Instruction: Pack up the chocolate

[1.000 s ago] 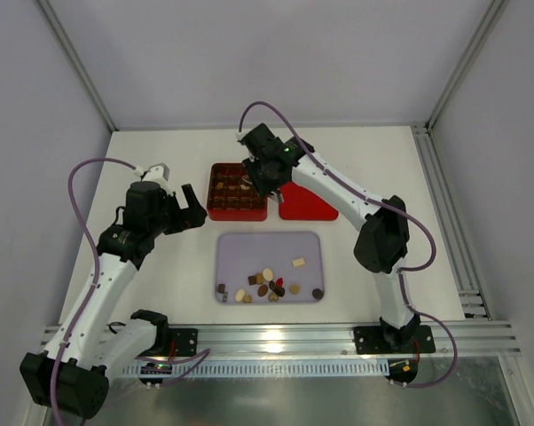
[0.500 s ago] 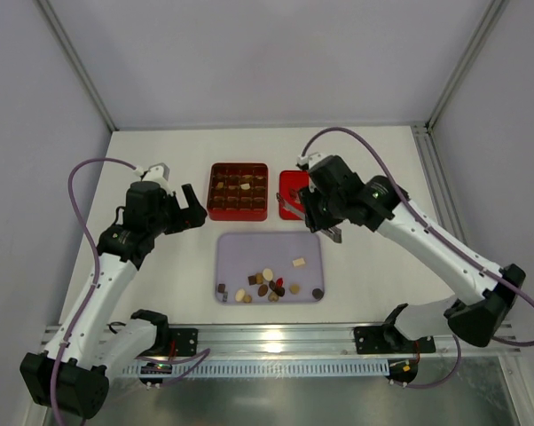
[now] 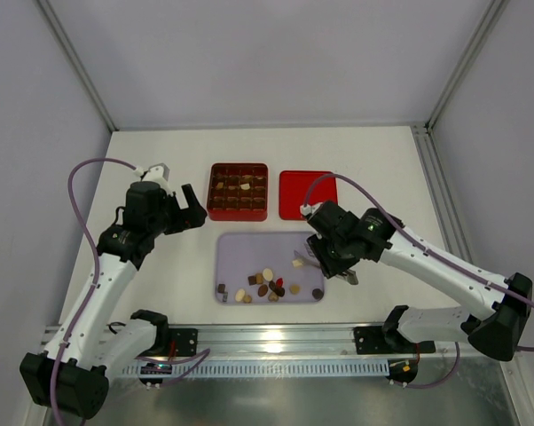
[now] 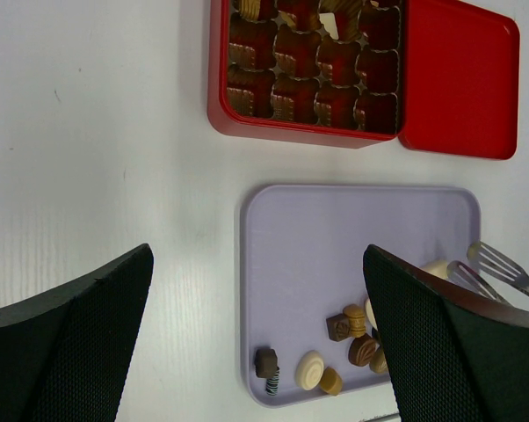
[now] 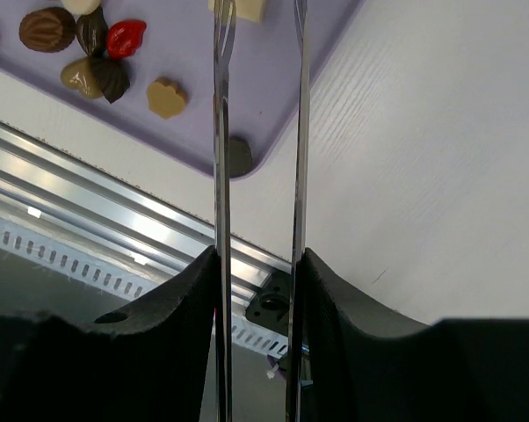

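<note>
Many sweets: the chocolate (image 3: 269,285) lies low in the lilac tray (image 3: 249,250), centre frame; a few pieces sit in the red box (image 3: 239,190), upper centre.
Right gripper (image 3: 318,258): clamped on tongs (image 5: 257,132), at the tray's right side.
Left gripper (image 3: 194,211): fingers apart, left of the box.

No legible text in any view.
The red compartment box (image 3: 238,190), its red lid (image 3: 304,193) and the lilac tray (image 3: 249,251) carry no readable labels, brands or numbers.
</note>
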Robot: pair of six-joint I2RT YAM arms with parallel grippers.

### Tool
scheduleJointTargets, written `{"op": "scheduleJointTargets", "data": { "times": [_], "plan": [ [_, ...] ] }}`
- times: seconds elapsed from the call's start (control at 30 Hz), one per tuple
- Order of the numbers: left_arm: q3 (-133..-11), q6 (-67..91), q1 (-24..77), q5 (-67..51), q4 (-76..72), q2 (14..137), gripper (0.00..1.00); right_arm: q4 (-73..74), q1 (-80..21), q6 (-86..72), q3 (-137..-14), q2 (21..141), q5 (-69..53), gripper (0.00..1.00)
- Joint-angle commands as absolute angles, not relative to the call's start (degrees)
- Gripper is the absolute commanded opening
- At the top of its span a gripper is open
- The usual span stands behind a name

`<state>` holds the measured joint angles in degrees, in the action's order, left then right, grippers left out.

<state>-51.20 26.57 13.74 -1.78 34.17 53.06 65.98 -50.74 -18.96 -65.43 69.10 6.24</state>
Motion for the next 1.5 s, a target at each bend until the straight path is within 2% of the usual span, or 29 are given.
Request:
{"op": "scheduleJointTargets", "data": {
  "times": [0.0,0.87,1.47],
  "plan": [
    [-52.6,26.3,13.4,-2.3,33.4,52.5,1.00,66.8,-52.0,-18.6,-65.4,67.9,6.4,0.44],
    [-52.6,26.3,13.4,-1.9,33.4,52.5,1.00,64.9,-54.2,-15.3,-65.9,73.3,8.0,0.48],
    [-52.6,26.2,13.4,-1.9,33.4,52.1,1.00,64.4,-53.6,-15.0,-69.3,76.2,7.3,0.38]
  ]
}}
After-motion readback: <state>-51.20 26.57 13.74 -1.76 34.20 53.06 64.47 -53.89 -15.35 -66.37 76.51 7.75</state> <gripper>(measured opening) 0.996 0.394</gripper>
